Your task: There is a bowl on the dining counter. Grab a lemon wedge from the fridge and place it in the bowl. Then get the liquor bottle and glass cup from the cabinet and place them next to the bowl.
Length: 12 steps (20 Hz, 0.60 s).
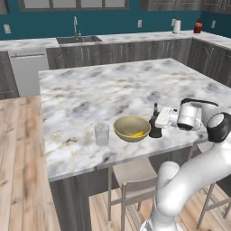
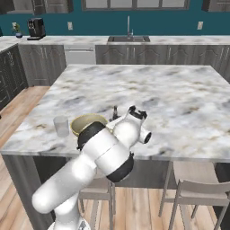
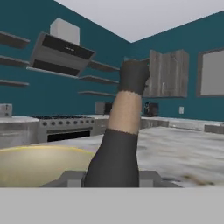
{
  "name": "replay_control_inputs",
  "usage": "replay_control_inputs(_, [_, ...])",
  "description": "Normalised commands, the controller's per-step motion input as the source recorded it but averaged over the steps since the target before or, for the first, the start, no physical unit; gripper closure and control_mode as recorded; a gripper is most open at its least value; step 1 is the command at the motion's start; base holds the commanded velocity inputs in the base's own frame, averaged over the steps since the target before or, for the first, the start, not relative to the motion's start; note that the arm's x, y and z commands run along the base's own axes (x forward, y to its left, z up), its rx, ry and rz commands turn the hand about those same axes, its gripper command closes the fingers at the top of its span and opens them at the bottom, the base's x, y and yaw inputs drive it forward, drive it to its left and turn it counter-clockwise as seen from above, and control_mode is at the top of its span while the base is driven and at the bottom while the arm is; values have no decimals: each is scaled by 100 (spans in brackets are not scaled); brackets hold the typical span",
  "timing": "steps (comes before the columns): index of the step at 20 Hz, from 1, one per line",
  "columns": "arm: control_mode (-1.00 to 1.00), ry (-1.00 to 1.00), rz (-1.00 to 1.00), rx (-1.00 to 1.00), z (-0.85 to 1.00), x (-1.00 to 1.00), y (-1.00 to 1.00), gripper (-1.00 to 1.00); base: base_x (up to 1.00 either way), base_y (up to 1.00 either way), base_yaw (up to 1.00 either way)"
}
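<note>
Glass cup (image 1: 101, 133): clear, short tumbler, upright, seen at about 9 o'clock from the bowl, apart from it, on the marbled tabletop (image 1: 113, 85). In the right base view the cup (image 2: 61, 126) is likewise found to the left of the bowl.

Bowl (image 1: 131, 128): yellow-tan, wide and shallow, set close to the near edge of the tabletop. A yellow lemon wedge (image 1: 136, 134) is seen lying inside it, toward its near right wall. In the hand view the bowl's rim (image 3: 39, 164) is seen low at the left.

Liquor bottle (image 1: 155, 125): dark body and dark cap, with a pale tan band below the neck as shown in the hand view (image 3: 120, 140). It is stood upright at 3 o'clock from the bowl, just beside it; contact between the two cannot be told.

Pincer (image 1: 156, 122): held level at the bottle's side, its jaws set narrowly about the bottle's upper body. The grip is taken as closed on the bottle.

Edges and room: all three items are kept near the tabletop's front edge, above the stools (image 1: 131, 180). A wide bare stretch of marble is left from 10 to 2 o'clock beyond them, as far as the back counter with the sink (image 1: 77, 39).
</note>
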Motion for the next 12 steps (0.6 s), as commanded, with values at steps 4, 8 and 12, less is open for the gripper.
replay_control_inputs(4, [-100, -12, 0, -5, -51, 38, -25, 100, 0, 0, 0])
replay_control_inputs(8, [-100, -8, 0, -3, -62, 14, -28, 100, 0, 0, 0])
replay_control_inputs(12, [-100, -7, 0, -3, -74, 0, -26, 100, 0, 0, 0])
